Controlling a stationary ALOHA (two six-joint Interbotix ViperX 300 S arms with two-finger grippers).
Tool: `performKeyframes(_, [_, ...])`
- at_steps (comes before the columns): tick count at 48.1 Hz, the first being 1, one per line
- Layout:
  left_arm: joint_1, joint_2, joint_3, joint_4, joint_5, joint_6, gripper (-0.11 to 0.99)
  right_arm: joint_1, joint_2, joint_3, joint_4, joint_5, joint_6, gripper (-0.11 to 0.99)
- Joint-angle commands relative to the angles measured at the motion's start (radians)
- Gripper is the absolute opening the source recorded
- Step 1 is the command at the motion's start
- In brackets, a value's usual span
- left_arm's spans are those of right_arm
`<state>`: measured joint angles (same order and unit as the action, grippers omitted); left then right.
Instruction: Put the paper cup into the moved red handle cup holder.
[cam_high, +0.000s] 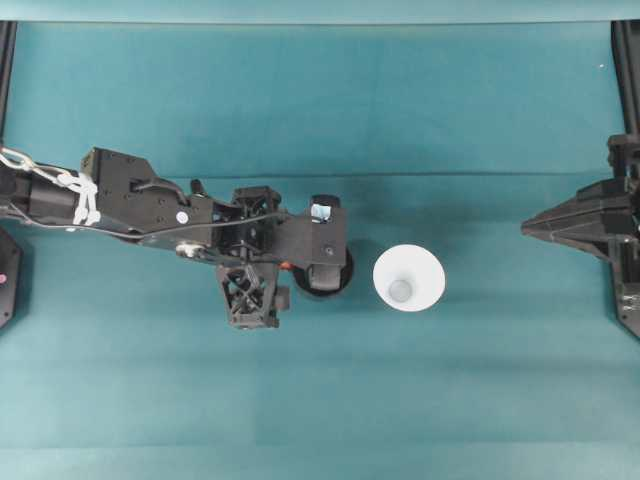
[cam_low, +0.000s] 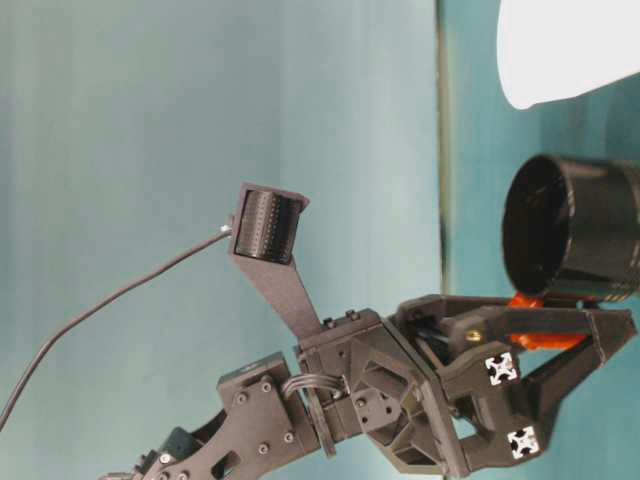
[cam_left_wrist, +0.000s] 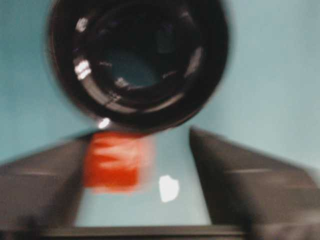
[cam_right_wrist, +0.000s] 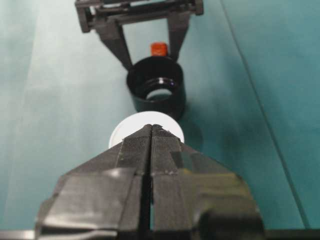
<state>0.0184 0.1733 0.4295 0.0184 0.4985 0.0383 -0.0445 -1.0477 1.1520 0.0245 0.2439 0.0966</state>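
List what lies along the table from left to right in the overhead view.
Left gripper → red handle cup holder, sitting partly under that gripper → paper cup, standing apart from the holder → right gripper at the far right.

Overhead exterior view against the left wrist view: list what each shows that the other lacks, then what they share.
The overhead view alone shows the paper cup, standing upright to the right of the holder and apart from it, and the right gripper parked at the right edge. The left wrist view alone shows a tiny pale scrap on the table between the left gripper's fingers, and looks down into the holder's open mouth. Both share the red handle cup holder with its orange-red tab, the left gripper at it, and the teal table.
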Motion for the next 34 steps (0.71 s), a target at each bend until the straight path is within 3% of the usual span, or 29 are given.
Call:
performKeyframes(1, [0.002,-0.006,-0.011,0.002,-0.015,-0.002,0.96,-0.003,0.014,-0.012,0.003,-0.005,0.009,-0.11])
performKeyframes(6, [0.000,-0.006,-0.011,0.002,-0.026,-0.002,0.91,-0.003,0.014,-0.012,0.003,-0.005,0.009,-0.11])
performKeyframes(21, [0.000,-0.028,-0.008,0.002,-0.038,-0.003,0.93,-0.003,0.014,-0.014,0.003,-0.005,0.009,-0.11])
performKeyframes(34, [0.000,-0.175,0.015,0.002,-0.021,0.000,0.93,-0.003,0.014,-0.012,0.003,0.003,0.011,-0.11])
